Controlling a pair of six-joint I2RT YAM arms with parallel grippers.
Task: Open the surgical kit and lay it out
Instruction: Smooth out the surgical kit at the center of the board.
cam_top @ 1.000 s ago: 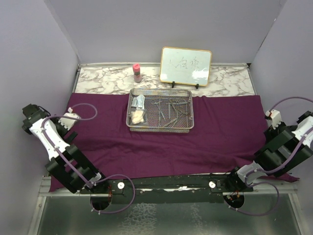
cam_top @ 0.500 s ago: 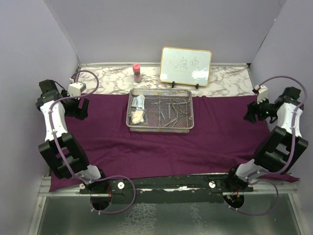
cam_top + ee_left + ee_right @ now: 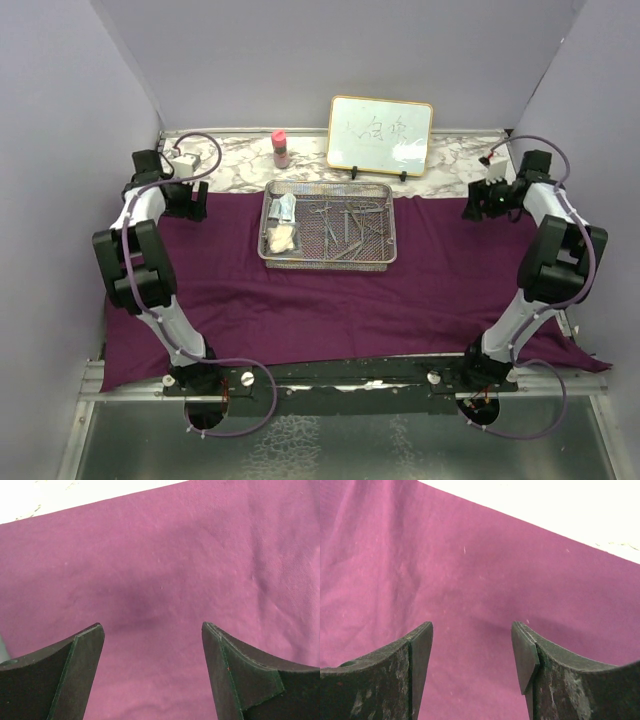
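Purple cloth (image 3: pixel 330 300) flat, mesh tray (image 3: pixel 328 264) not yet unpacked.
Tray at its far middle; left gripper (image 3: pixel 186 206) and right gripper (image 3: pixel 489 205) hover over the far corners, jaws spread, empty. Next likely: reach inward for the tray's contents.

We've got a framed whiteboard (image 3: pixel 380 135) propped upright at the back on small black feet, with faint scribbles across it. Just to its left we see a small pink-capped bottle (image 3: pixel 281 149), standing upright, apart from the board. Both sit on the marble-patterned tabletop (image 3: pixel 225 165), with plain lavender walls (image 3: pixel 300 50) all around.
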